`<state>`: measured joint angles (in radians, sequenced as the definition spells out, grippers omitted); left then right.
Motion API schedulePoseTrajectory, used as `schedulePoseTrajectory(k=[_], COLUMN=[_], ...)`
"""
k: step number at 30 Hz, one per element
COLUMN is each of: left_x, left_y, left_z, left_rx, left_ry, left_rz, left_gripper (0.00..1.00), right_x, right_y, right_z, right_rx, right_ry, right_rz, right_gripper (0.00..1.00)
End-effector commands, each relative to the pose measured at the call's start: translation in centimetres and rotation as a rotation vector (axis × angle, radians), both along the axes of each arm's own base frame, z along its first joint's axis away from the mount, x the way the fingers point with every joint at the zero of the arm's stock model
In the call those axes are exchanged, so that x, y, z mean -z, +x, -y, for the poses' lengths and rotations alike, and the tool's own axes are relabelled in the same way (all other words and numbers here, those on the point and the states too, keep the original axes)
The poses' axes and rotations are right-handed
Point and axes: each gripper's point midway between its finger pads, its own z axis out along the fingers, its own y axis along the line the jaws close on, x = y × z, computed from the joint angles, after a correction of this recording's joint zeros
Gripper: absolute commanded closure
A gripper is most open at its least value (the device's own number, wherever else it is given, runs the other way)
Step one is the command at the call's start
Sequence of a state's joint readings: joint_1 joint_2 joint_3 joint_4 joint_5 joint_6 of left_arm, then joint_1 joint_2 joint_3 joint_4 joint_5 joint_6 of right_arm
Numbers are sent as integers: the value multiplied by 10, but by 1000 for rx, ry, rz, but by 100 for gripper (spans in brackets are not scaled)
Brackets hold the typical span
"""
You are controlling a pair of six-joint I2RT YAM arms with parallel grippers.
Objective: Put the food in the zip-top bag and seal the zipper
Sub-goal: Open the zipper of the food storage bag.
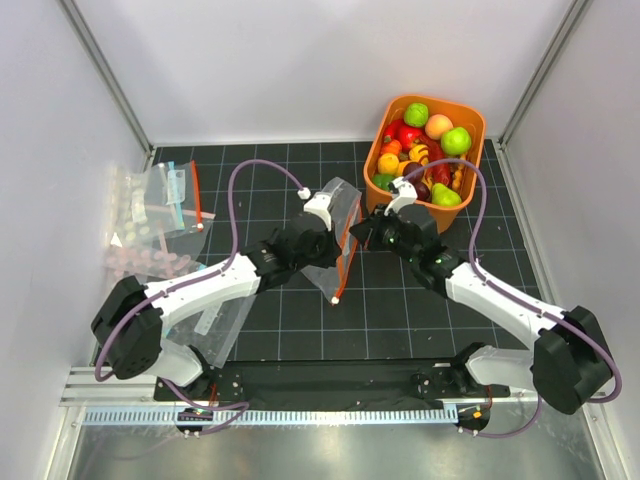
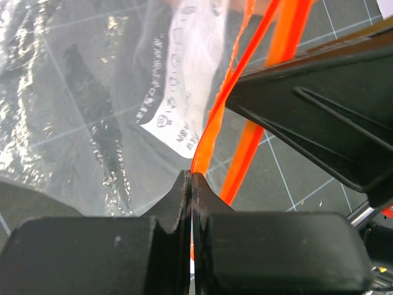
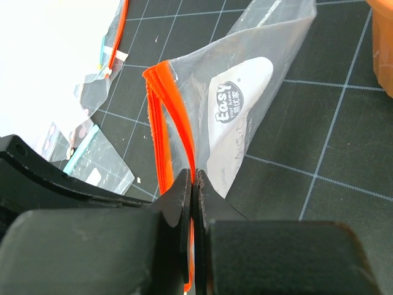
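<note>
Bright, even light, soft shadows; glare on the zip-top bag (image 2: 92, 74), wrist-view foregrounds blurred.

Black gridded table (image 1: 400, 320) with orange bin (image 1: 476, 160) and loose clear bags (image 1: 160, 215) at left.

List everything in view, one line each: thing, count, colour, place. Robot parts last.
zip-top bag: one, clear with white label, mid-table between the arms
zipper: one, orange-red, along that bag's mouth
food: a heap, count unclear; green, red, yellow, orange, peach; in the bin
bin: one, orange, far right
spare bags: several, clear with teal or orange-red edges, far left
table: one, black, gridded
left gripper: one, black, jaws shut on the zipper
right gripper: one, black, jaws shut on the zipper
</note>
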<state>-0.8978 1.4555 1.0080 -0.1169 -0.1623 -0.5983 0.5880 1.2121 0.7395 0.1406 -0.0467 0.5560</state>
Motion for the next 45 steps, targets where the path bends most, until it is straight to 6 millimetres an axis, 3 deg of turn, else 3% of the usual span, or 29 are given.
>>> schedulePoseTrajectory(k=[1, 12, 22, 28, 38, 45], left_x=[-25, -38, -68, -76, -82, -91], left_y=[12, 20, 21, 24, 18, 15], left_z=[-6, -36, -70, -88, -89, -97], left_rx=[-52, -125, -212, -266, -233, -242], left_ry=[-33, -43, 21, 83, 107, 105], left_rz=[46, 56, 138, 162, 151, 172], left_gripper=[100, 100, 100, 100, 100, 100], right_x=[-28, -19, -15, -18, -33, -27], right_y=[1, 8, 11, 12, 10, 9], right_z=[0, 10, 15, 18, 21, 27], right_rx=[16, 78, 108, 119, 105, 120], right_ry=[43, -4, -36, -48, -66, -121], right_rz=[66, 42, 27, 29, 60, 26], right_gripper=[99, 99, 99, 99, 98, 97])
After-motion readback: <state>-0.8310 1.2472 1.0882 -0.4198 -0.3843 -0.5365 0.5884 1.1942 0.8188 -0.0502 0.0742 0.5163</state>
